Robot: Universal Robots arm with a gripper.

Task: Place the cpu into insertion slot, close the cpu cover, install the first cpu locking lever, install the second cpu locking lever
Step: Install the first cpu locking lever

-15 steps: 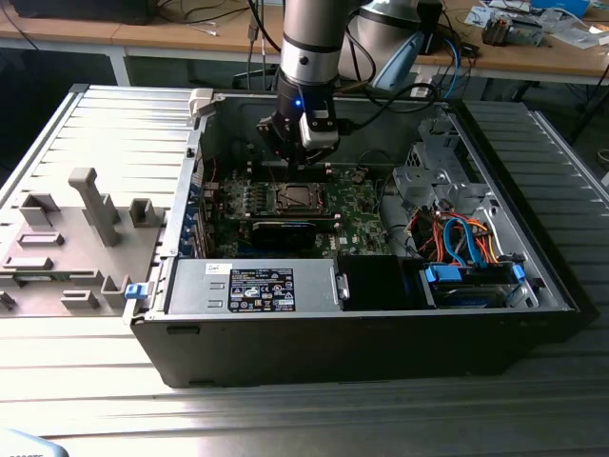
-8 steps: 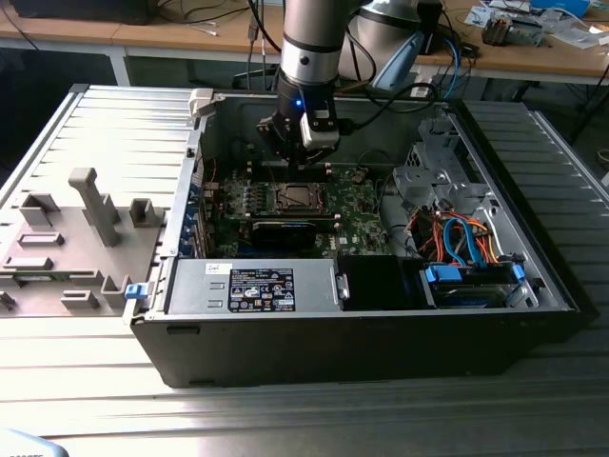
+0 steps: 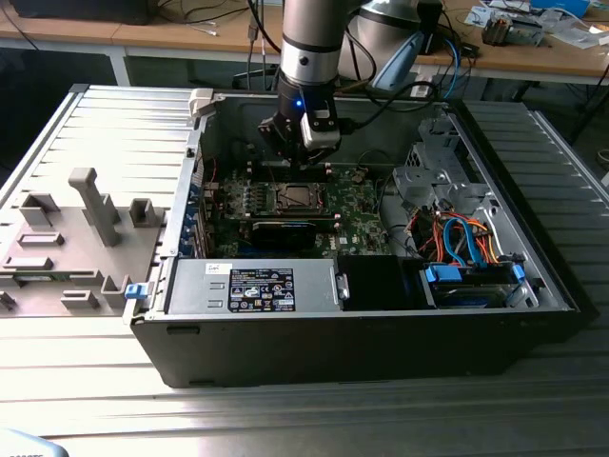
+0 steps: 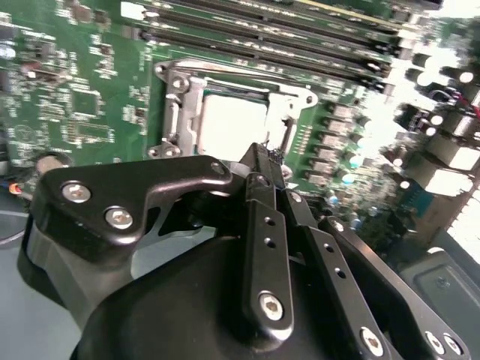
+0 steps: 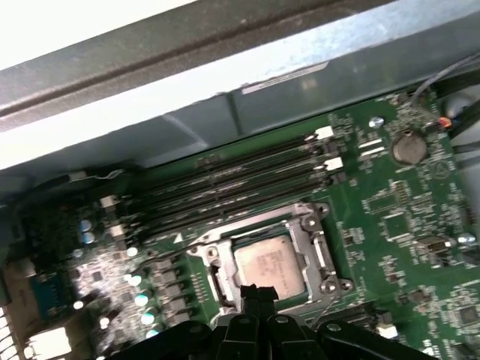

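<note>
**CPU's in, cover looks down, so we're at the levers I reckon**

Going left to right in the exterior view: the grey fixture tray (image 3: 76, 228) sits at the left of the frame, outside the case and well clear. Centre frame, the gripper (image 3: 300, 143) hangs just above the insertion slot (image 3: 295, 197) with its fingers pressed together and nothing between them. In the first wrist view the cpu (image 5: 271, 264) is seated and the cpu cover (image 5: 317, 244) lies flat around it. I can't tell if either lever is latched.

My guess is the lever work needs a fine, shallow push. Room is tight: the memory slots (image 5: 232, 184) run just beside the socket, and the case wall (image 5: 225, 90) is behind them. The drive cables (image 3: 457, 238) at right are well apart.
</note>
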